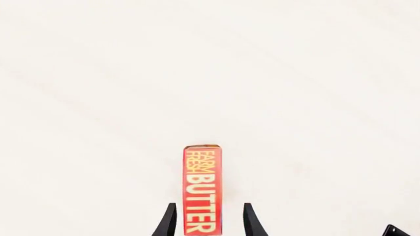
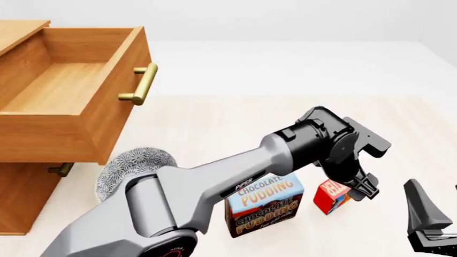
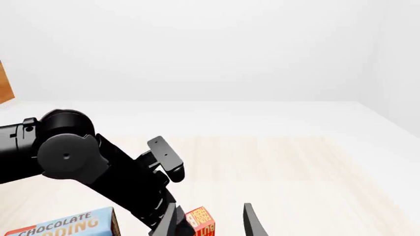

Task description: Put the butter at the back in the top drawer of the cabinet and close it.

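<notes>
Both fingers of the left end effector (image 1: pixel 208 221) flank the butter (image 1: pixel 202 189) — spread, not touching.

The left arm reaches forward and to the right, wrist bent downward; its left gripper (image 2: pixel 357 187) hangs directly over the butter (image 2: pixel 333 195), jaws parted to either side of it; the right gripper (image 2: pixel 428 222) waits nearby, jaws apart.

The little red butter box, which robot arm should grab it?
Left. The left gripper already straddles the small red butter box, fingers open on either side. The right gripper sits off to the side.
</notes>
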### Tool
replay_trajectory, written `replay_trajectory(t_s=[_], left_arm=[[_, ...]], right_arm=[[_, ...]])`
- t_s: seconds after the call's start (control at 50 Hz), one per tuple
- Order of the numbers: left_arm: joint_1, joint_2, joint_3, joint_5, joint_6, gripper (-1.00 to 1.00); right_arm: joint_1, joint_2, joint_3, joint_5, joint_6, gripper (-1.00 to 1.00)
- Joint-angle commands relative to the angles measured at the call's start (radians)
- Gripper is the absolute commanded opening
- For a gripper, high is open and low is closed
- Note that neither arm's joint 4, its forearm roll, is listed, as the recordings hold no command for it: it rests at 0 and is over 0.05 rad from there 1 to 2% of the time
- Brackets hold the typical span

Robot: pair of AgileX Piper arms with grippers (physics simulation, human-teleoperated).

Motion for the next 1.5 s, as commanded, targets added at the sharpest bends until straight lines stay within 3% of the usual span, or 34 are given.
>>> replay_trajectory(t_s=[0.02,0.38,0.94,1.5], left_arm=[[0.002,-0.001,0.008,-0.008,-0.003,1.00],[0.026,-0.030,0.072,-0.050,0.006,1.00],[0.008,0.029,0.004,-0.024,-0.019,1.00],[0.009,0.026,0.032,-0.051,-0.034,1.00]], right_arm=[[0.000,0.000,0.000,0.000,0.000,1.00],[0.000,0.000,0.000,0.000,0.000,1.00],[0.000,0.000,0.000,0.000,0.000,1.00],[0.000,0.000,0.000,0.000,0.000,1.00]])
